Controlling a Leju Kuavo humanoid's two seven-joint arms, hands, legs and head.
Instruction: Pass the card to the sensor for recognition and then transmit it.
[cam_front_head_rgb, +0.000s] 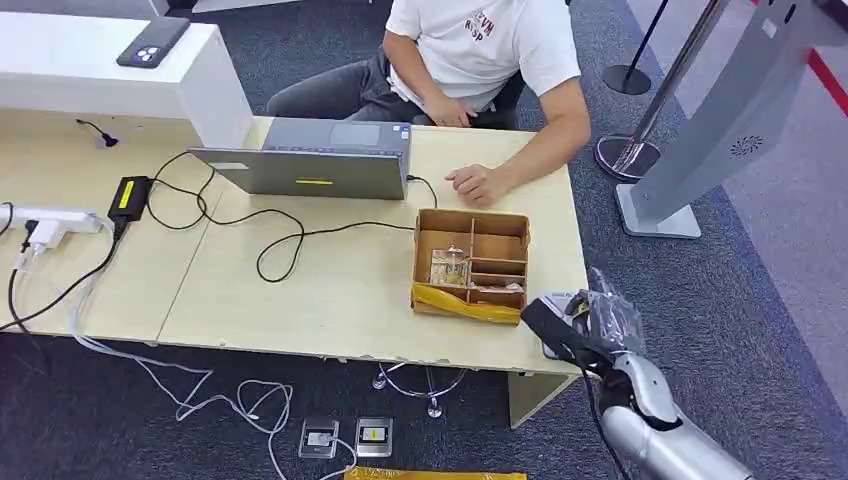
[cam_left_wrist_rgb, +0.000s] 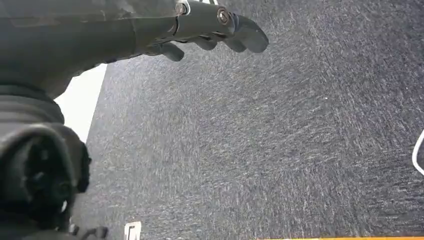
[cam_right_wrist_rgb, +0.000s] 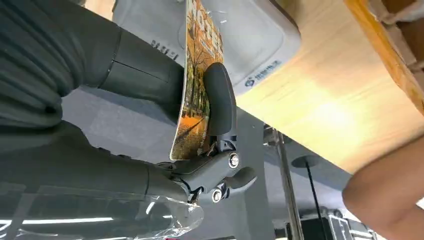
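Observation:
In the right wrist view my right hand (cam_right_wrist_rgb: 150, 165) pinches a card (cam_right_wrist_rgb: 197, 75) printed with an orange autumn picture between thumb and a dark finger (cam_right_wrist_rgb: 220, 100). The card stands on edge, just above a flat grey-white sensor (cam_right_wrist_rgb: 255, 40) lying on the wooden table. In the head view my right hand (cam_front_head_rgb: 575, 325) hovers at the table's near right corner, over the sensor (cam_front_head_rgb: 558, 298), and hides most of it. My left hand (cam_left_wrist_rgb: 210, 25) hangs over dark carpet, fingers loosely extended and holding nothing.
A compartmented wooden box (cam_front_head_rgb: 471, 262) stands just left of the sensor. A person sits across the table (cam_front_head_rgb: 300, 300), one hand (cam_front_head_rgb: 478, 183) resting near a grey laptop (cam_front_head_rgb: 310, 160). Cables trail across the left half. A grey kiosk stand (cam_front_head_rgb: 700, 130) rises to the right.

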